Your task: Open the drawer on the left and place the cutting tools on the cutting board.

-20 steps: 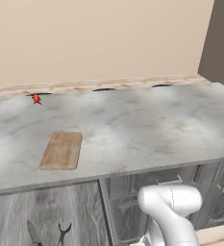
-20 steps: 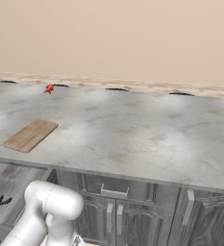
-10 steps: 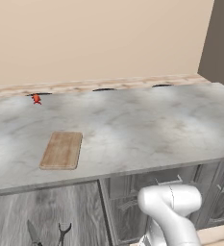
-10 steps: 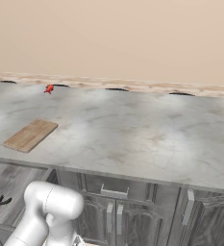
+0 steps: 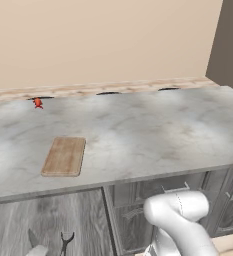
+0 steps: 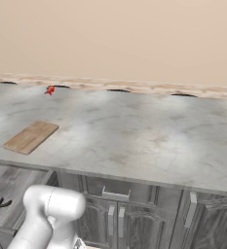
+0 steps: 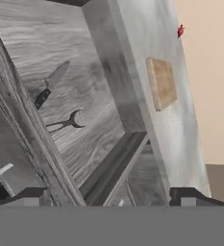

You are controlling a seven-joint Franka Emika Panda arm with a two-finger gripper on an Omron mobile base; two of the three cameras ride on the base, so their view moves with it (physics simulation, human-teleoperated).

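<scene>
Drawer (image 7: 75, 96) stands open — gripper (image 7: 108, 197) spread, empty; knife (image 7: 51, 86) and shears (image 7: 68, 122) unmoved, pickup comes next.

The grey marbled stone tabletop (image 5: 153, 135) was rendered smooth with a faint sheen. The flat light-brown wooden cutting board (image 5: 64, 156) was seen as matt, with fine grain. The open dark-grey drawer (image 7: 80, 77) was finished in streaked wood grain. The small knife (image 7: 51, 84) was given a dull grey metal blade and a black handle; the small dark shears (image 7: 68, 122) appeared matt.
</scene>
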